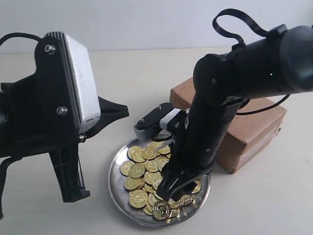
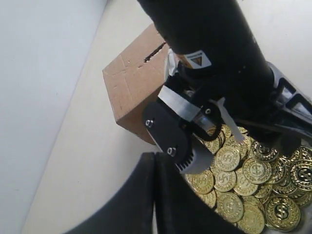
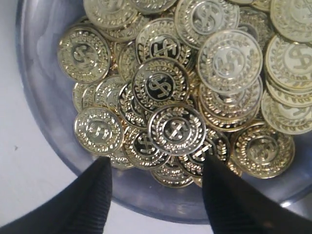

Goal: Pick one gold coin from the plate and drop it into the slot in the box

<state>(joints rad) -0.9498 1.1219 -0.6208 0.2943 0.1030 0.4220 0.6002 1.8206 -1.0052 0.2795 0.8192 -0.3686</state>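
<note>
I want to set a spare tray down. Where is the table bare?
Bare table behind the plate and box, and in front of the box at right. Crowded: the plate, full of coins under the right gripper.

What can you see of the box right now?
The box is a closed rectangular brown cardboard carton lying flat on the pale table, just beside the plate. A short dark slot is cut in its top face. The right arm crosses in front, hiding one corner; nothing grips it.

Exterior camera looks down over the pale desk [image 1: 146, 63]; both wrist cameras face the shared round silver metal plate [image 1: 116, 188], the right one closest.
</note>
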